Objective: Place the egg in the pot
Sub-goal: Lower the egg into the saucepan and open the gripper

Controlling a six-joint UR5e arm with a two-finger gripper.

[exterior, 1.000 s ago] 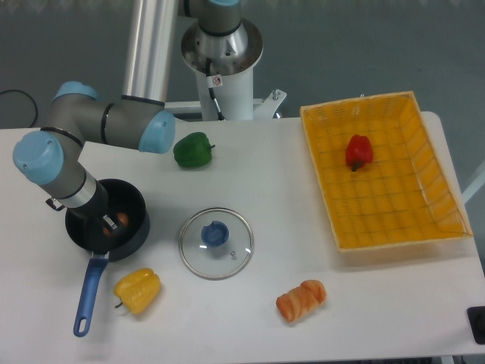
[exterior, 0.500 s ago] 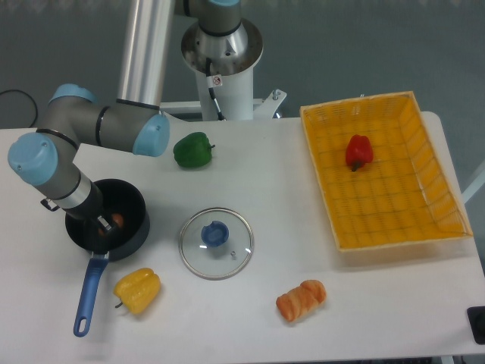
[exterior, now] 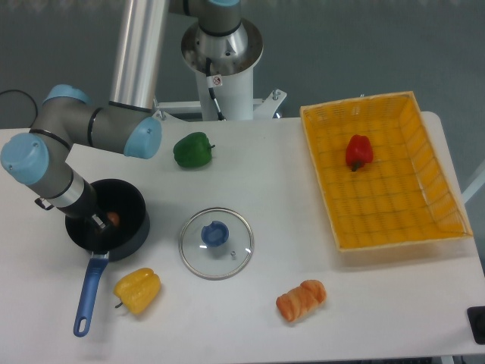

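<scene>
Evidently the gripper [exterior: 97, 222] had shifted left and still held on; its jaws were closed around the egg [exterior: 112, 219], which rested inside the pot [exterior: 132, 208]. Placement judged not yet complete.

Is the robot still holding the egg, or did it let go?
I can't tell for sure. The egg is inside the pot, right beside the tool, but the arm hides the fingers.

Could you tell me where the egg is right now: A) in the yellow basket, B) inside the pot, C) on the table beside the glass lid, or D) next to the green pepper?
B: the egg shows as a small orange oval inside the dark pot, right by the tool.
</scene>
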